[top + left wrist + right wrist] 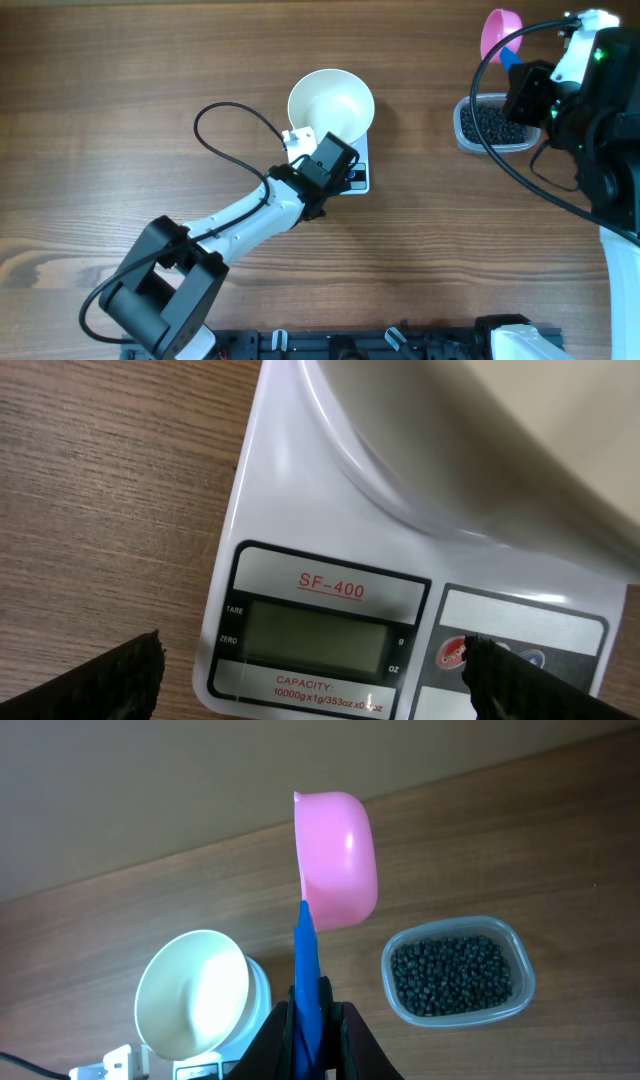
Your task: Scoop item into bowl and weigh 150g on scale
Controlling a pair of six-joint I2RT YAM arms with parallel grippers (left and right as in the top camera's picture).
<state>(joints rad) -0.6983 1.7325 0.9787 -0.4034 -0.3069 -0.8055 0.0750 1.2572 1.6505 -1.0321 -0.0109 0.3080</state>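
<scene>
Table (120, 80): brown wood grain, both arms over it – left arm reaching in from the near edge, right arm at the far right.
Scale (359, 172): white, mid-table; in the left wrist view its body (300, 490) fills only part of the frame, printed SF-400 above the window.
Display (315, 638): grey and looks unlit, though at this angle I can't be sure.
Button (452, 653): red and round, right of the window, half hidden behind a fingertip.
Bowl (331, 103): white, sitting on the scale and overhanging its far edge; the inside shows plain white.
Left gripper (320, 685): jaws spread wide, one black tip at each lower corner of its own view, hanging just above the display end of the scale and holding nothing.
Beans (492, 123): a dark heap in the tub, well apart from the bowl and scale.
Tub (462, 135): clear plastic with rounded corners, on the table to the right of the scale.
Right gripper (310, 1020): fingers clamped tight on the handle.
Handle (305, 955): blue, running straight up out of the fingers to the scoop.
Scoop (338, 860): pink – held up off the table near the tub, between tub and bowl in the wrist view.
</scene>
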